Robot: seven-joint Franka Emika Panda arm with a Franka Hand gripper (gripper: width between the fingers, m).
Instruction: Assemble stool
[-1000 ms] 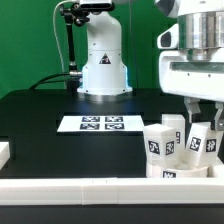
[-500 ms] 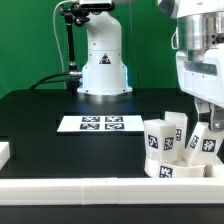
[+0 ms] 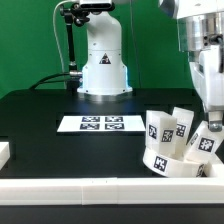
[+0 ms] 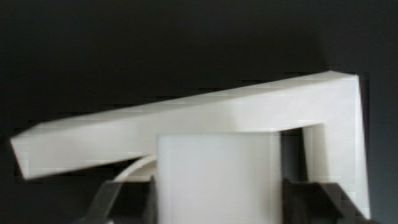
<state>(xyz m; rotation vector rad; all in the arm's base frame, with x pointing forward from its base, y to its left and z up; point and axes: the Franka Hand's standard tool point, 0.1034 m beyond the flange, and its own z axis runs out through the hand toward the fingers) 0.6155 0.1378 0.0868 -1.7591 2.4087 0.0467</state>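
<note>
Your fingers point(image 4: 125, 190): part-open, clamped either side of a leg point(image 4: 217, 175) | stool point(image 3: 180, 145): tilted on the counter point(image 3: 50, 120), exterior view's right, by the border rail point(image 3: 100, 187)

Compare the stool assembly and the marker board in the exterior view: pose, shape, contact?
Pose: the stool assembly is tipped, legs leaning toward the exterior view's right; the marker board lies flat on the table.
Shape: the stool assembly is bulky, a round seat with block legs sticking up; the marker board is a thin strip.
Contact: the pincer is at a stool leg; nothing touches the marker board.
Shared: both white with black-and-white square tags.
</note>
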